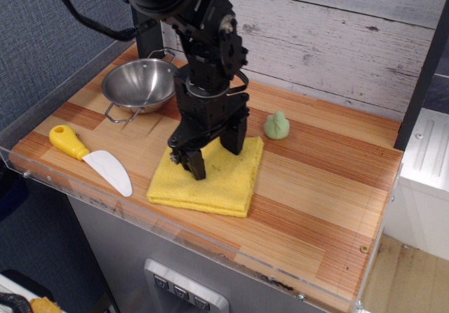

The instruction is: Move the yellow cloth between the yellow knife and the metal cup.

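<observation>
Directly beneath the black gripper (214, 151) lay the folded mustard-yellow cloth (210, 183), both spread fingertips pressed onto its top. To the gripper's left, at the wooden counter's (330, 187) front edge, sat the yellow-handled toy knife with a white blade (90, 157). Behind and left stood the shiny steel cup with wire handles (140, 86). A small green lump (276, 125) rested to the right.
</observation>
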`<control>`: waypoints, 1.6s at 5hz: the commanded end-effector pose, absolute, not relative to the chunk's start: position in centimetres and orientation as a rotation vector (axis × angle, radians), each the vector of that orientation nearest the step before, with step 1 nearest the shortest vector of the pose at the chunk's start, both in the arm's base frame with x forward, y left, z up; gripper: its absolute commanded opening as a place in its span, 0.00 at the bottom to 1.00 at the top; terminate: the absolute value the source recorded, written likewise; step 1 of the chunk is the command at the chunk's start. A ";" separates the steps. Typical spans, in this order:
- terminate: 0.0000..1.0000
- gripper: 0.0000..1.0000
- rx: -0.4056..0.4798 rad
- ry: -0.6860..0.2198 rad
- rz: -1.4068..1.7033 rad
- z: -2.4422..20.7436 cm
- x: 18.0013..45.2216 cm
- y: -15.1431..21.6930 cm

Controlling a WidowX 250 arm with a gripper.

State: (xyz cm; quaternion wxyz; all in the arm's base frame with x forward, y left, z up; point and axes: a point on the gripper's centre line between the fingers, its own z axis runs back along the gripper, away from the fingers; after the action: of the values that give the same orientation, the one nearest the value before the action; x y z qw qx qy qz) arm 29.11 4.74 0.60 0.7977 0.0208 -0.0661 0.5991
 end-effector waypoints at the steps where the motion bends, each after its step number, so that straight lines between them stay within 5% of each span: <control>1: 0.00 1.00 0.074 -0.162 1.317 1.3 29.4 7.2; 6: 0.00 1.00 -0.047 -0.226 1.288 8.8 28.7 5.2; 8: 0.00 1.00 -0.047 -0.226 1.288 8.8 28.7 5.2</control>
State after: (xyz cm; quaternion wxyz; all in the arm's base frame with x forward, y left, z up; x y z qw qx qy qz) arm 28.66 5.43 7.77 0.7935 -0.0122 -0.0882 0.6021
